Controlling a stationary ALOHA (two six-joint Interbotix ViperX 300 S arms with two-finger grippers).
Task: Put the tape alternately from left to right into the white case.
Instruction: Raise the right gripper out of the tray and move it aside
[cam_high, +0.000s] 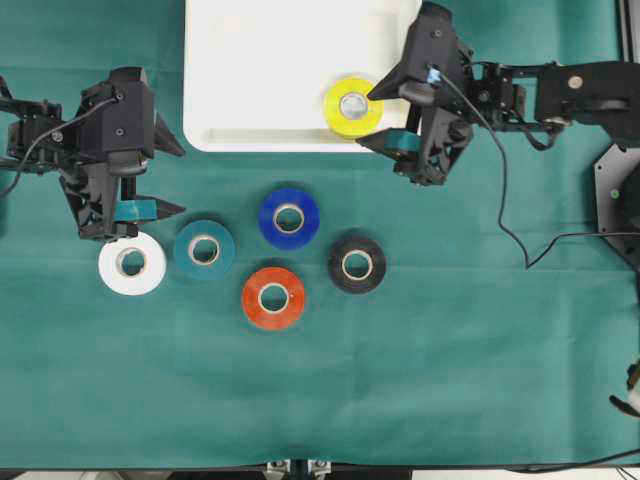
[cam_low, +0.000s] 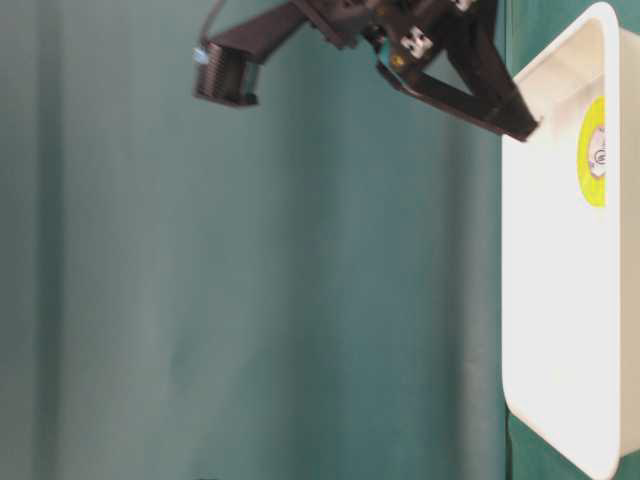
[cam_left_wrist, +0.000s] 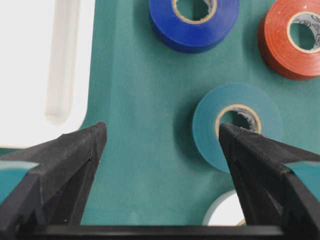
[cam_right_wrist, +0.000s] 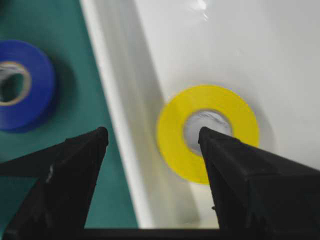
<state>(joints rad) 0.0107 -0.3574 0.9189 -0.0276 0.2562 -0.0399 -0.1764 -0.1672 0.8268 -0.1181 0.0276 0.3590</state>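
Both my grippers, left (cam_high: 150, 178) and right (cam_high: 383, 117), stand open and empty. The yellow roll (cam_high: 353, 106) lies in the white case (cam_high: 260, 70). My left jaws hang well above the table near the teal roll (cam_high: 204, 249) beside the white roll (cam_high: 132, 263), so closing would nudge neither.

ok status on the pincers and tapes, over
Both pincers open, empty: left pincer, right pincer. Yellow tape in white case. Five tapes on the cloth. Nothing blocking.

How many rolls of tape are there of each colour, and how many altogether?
Yellow roll, lying in the white case: 1
Blue roll: 1
Teal roll: 1
White roll: 1
Red roll: 1
Black roll: 1
Total: 6 rolls, 5 of them on the green cloth.
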